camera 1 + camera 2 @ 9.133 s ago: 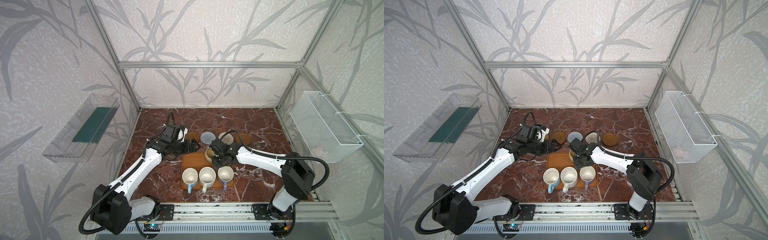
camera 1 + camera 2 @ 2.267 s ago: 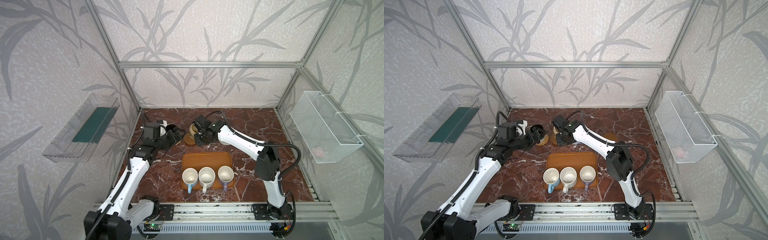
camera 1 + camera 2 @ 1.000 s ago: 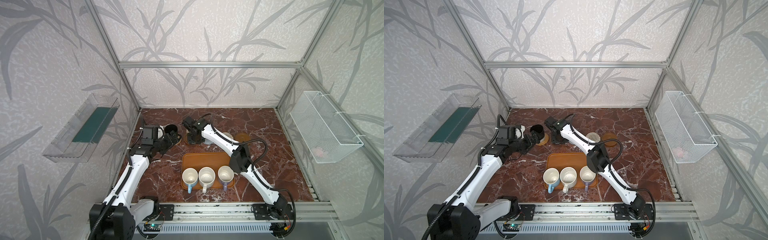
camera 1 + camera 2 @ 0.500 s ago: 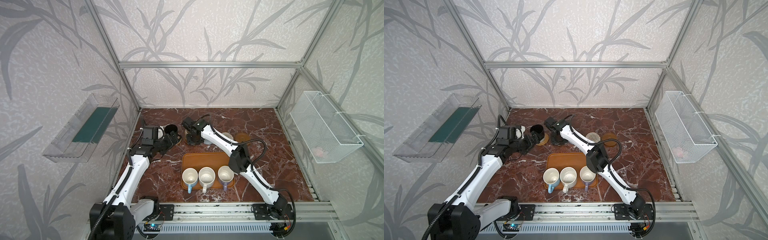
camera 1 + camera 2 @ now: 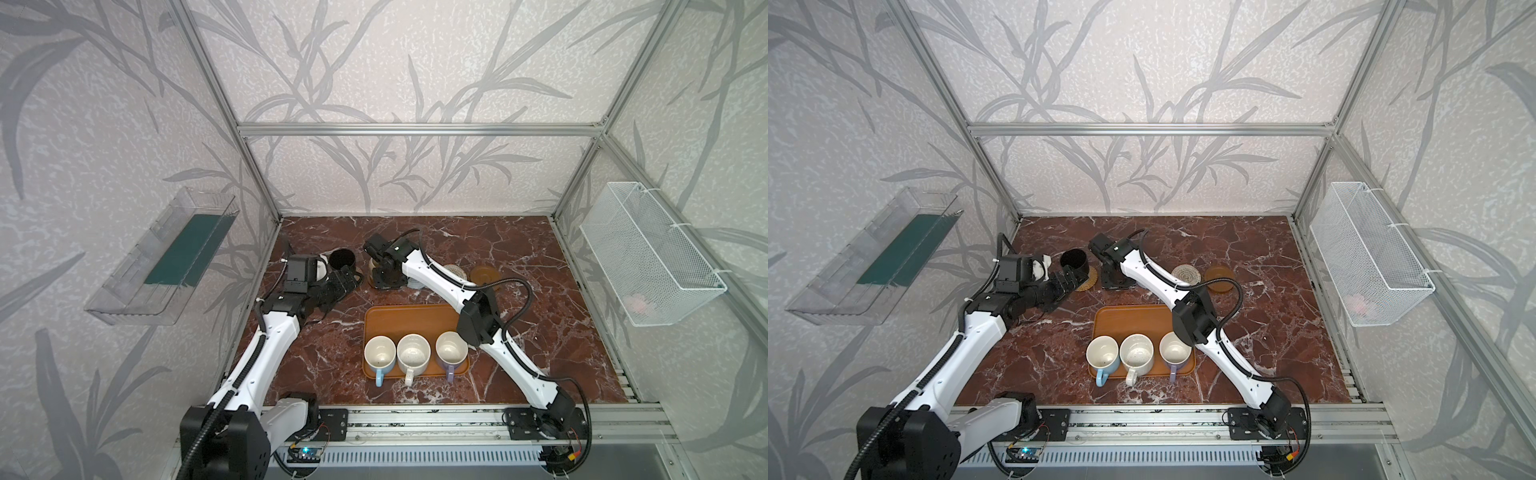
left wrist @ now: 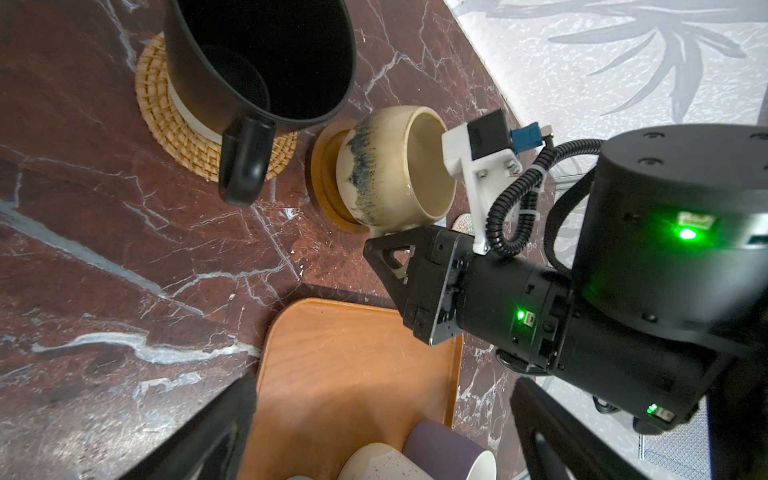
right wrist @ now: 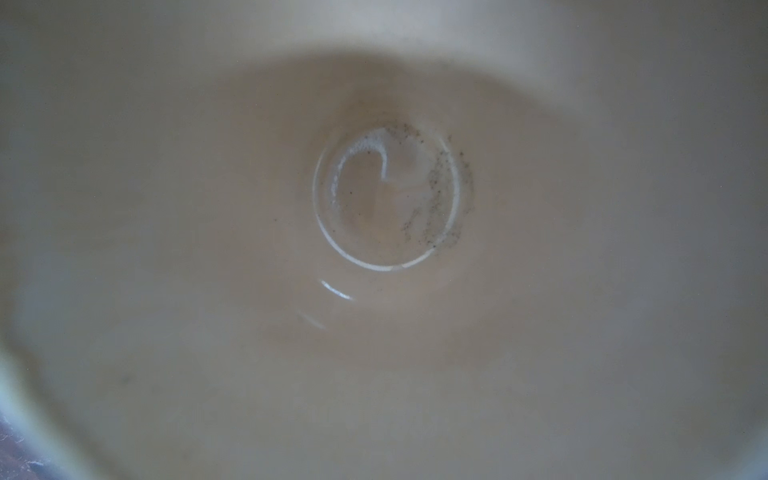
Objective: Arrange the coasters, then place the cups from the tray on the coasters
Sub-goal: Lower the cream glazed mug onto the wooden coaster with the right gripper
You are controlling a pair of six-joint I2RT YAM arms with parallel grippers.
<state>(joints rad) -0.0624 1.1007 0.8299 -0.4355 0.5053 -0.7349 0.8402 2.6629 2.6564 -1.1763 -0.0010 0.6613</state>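
The tray (image 5: 407, 322) lies on the near side of both claws, with the light blue cup (image 5: 379, 353), the speckled white cup (image 5: 412, 352) and the lavender cup (image 5: 451, 349) in a row along its edge farthest from the claws. The left claw (image 5: 343, 280) is released, jaws spread wide and gripping nothing. The black cup (image 5: 341, 259) stands just beyond its tips, upright on the rattan coaster (image 6: 166, 120). The right claw (image 5: 385, 280) points down, clenched on the squat cream cup (image 6: 386, 166), which sits directly under it on a brown coaster (image 6: 322, 174), just beside the black cup. On the side of the right claw away from the left claw lie the cream rope coaster (image 5: 1185, 274) and, further out, a second brown coaster (image 5: 1219, 275)
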